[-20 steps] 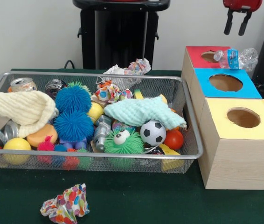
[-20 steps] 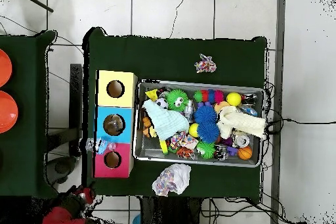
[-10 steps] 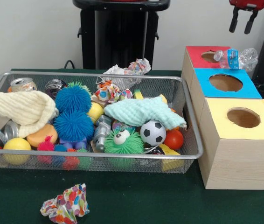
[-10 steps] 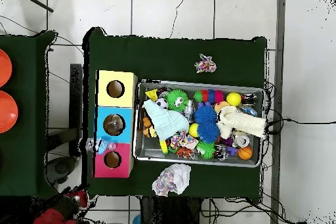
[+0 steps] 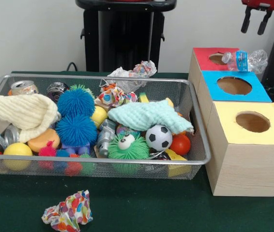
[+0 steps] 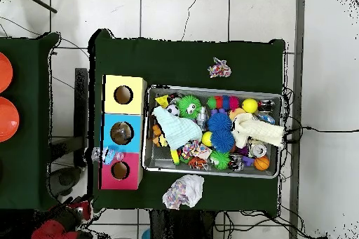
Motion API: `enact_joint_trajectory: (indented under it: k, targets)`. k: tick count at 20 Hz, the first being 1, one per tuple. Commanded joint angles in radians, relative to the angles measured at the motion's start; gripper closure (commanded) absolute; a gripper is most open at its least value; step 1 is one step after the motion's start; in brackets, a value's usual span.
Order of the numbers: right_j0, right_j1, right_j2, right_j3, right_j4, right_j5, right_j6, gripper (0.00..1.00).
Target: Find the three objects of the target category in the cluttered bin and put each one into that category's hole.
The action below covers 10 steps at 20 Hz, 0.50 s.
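No legible text on any object.

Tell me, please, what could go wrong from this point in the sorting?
The crushed plastic bottle lies on the red box beside its hole, not inside, so it may roll off. The green cloth and cream cloth cover parts of the bin, so targets underneath could be missed.

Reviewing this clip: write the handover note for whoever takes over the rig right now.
Gripper: jaws open, empty, raised above the red box.
Crushed plastic bottle lies on the red box's top beside its hole, not in it.
Wire bin is full: balls, cans, cloths, crumpled paper.
Two paper wads lie loose on the table: one, another.
Done: nothing visibly dropped in. Left: bottle and the remaining sorting.
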Motion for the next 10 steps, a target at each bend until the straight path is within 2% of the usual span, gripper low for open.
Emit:
enact_joint_trajectory:
  k: [1,10]
  targets:
    - [-0.014,0.022,0.012,-0.077,0.025,0.113,0.259,0.00]
    - [-0.045,0.032,0.052,-0.029,0.021,0.016,0.241,0.00]
